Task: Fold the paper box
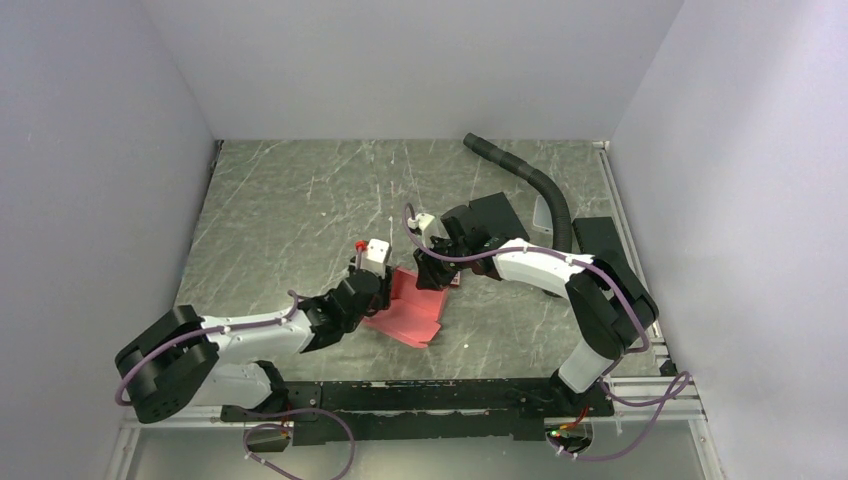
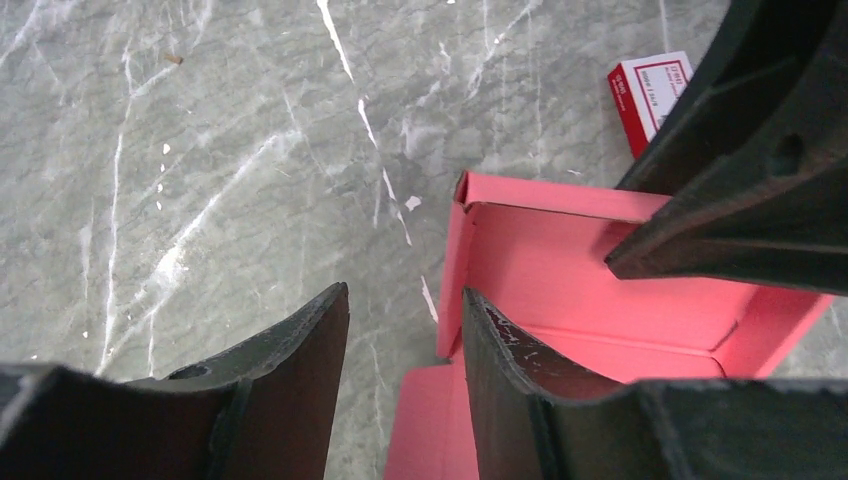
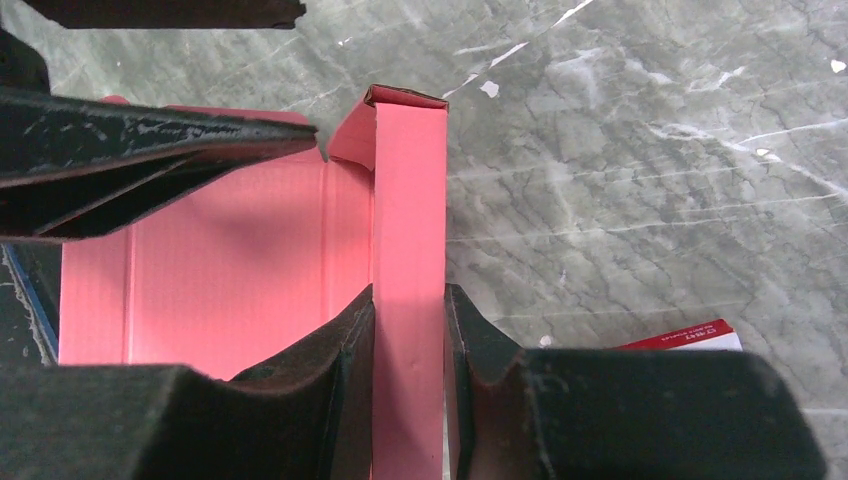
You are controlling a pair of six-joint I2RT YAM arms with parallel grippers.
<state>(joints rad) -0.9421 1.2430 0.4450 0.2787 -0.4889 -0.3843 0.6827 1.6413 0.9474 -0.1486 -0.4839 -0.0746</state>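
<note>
The red-pink paper box (image 1: 410, 315) lies partly folded on the marble table, between the two grippers. Its base is flat and some walls stand up. My right gripper (image 3: 410, 300) is shut on one upright folded wall (image 3: 410, 200), a finger on each face. My left gripper (image 2: 405, 300) is open at the opposite side. The corner wall (image 2: 452, 270) stands just inside its right finger (image 2: 500, 340), and its left finger (image 2: 310, 340) is over bare marble. In the top view the left gripper (image 1: 385, 290) and right gripper (image 1: 437, 275) face each other across the box.
A small red-and-white card (image 2: 650, 95) lies on the marble just beyond the box. A black corrugated hose (image 1: 530, 180) and a black flat pad (image 1: 500, 212) sit at the back right. White walls enclose the table on three sides.
</note>
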